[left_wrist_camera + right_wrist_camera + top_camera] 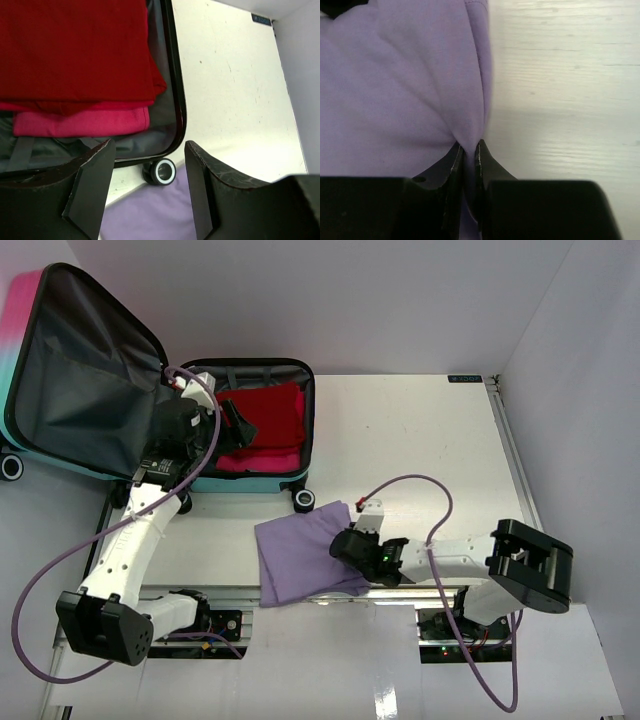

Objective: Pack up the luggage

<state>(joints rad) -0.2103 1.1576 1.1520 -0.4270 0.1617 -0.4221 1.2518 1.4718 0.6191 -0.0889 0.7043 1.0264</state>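
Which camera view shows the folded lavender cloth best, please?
The top external view: it shows almost the whole lavender cloth. The right wrist view shows only the edge the right hand pinches; the left wrist view, one corner.

the luggage (307, 430) fills the table's (430, 440) far left corner, and its raised lid (80, 370) walls off the left side. the left gripper (240, 427) hangs over the red clothes (270, 405) stacked inside. the purple cloth (295, 555), pinched by the right gripper (468, 150), covers the middle of the near edge. the table's right half lies open.
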